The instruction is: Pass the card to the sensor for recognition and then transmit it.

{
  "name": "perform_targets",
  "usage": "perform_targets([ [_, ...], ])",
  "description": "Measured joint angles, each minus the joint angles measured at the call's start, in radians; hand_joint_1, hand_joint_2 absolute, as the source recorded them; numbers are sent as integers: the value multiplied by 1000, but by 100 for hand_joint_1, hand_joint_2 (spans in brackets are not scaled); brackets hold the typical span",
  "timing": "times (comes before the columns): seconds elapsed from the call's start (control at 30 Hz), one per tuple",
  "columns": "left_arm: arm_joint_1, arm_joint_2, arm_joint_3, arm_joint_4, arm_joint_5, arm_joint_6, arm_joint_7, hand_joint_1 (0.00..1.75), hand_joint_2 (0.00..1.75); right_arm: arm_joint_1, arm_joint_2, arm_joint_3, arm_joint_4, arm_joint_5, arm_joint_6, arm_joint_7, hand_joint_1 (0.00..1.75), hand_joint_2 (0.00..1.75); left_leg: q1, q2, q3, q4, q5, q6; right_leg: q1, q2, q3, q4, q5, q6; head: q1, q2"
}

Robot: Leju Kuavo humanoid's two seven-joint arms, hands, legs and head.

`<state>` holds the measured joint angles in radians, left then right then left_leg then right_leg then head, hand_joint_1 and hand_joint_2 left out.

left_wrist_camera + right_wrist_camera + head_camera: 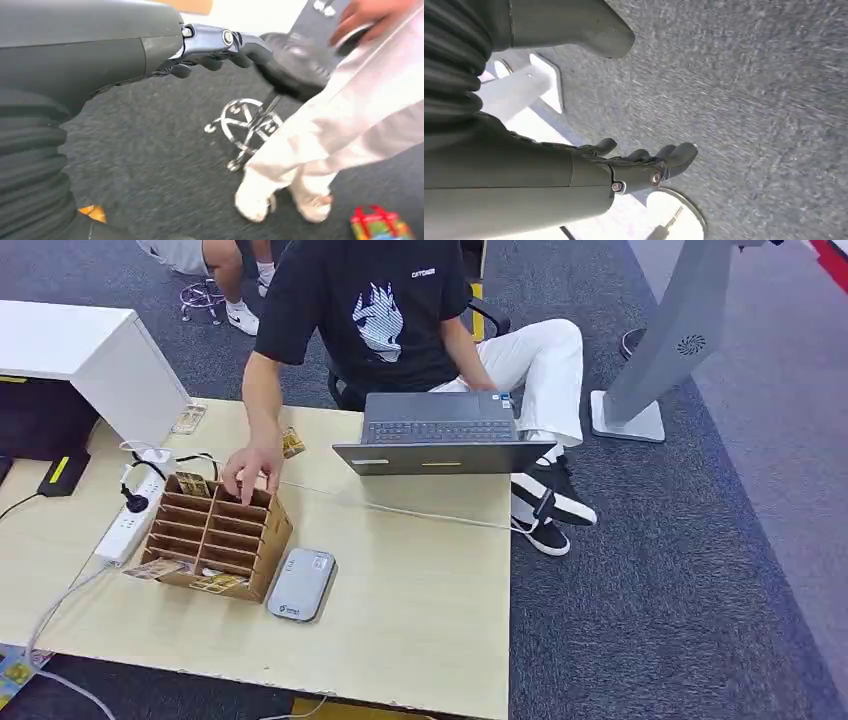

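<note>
No card is in hand; the pick-up step is not yet begun. Your left hand (220,47) and right hand (644,162) hang over grey carpet, fingers loosely parted, holding nothing. The cards sit in the brown slotted cardboard rack (215,535) near the left edge of the pale wooden desk (420,610), where a person's hand (250,470) rests on the rack. The flat grey rectangular sensor (300,585) lies just beside it. Next, reach for a card. Card faces are too small to read.
</note>
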<state>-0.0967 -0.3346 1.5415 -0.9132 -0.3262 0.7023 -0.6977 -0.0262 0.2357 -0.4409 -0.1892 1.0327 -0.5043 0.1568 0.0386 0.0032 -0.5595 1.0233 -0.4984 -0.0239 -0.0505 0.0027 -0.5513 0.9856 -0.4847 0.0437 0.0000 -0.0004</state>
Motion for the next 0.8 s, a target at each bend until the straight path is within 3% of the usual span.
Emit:
perform_targets([
  [0.2, 0, -4, -3, -50, 18, 0, 0, 0, 175, -1, 2, -22, 0, -20, -2, 32, 0, 175, 0, 0, 1, 0, 0, 0, 0, 0, 1, 0, 0, 0, 0, 0],
  [0.33, 18, -3, -44, -109, 128, 0, 0, 0, 175, 0, 2, -45, 0, -39, -39, 103, 0, 175, 0, 0, 1, 0, 0, 0, 0, 0, 1, 0, 0, 0, 0, 0],
  [0.6, 87, 5, -183, -325, 192, 0, -3, 0, 175, 4, 1, -103, 0, -69, -64, 79, 0, 175, 0, 0, 0, 0, 0, 0, 0, 0, 1, 0, 0, 0, 0, 0],
  [0.8, 137, 12, -281, -504, 183, 0, -3, 0, 175, 4, 1, -111, 0, -51, -20, 82, 0, 175, 1, 0, 1, 0, 0, 0, 1, 0, 1, 0, 0, 0, 1, 0],
])
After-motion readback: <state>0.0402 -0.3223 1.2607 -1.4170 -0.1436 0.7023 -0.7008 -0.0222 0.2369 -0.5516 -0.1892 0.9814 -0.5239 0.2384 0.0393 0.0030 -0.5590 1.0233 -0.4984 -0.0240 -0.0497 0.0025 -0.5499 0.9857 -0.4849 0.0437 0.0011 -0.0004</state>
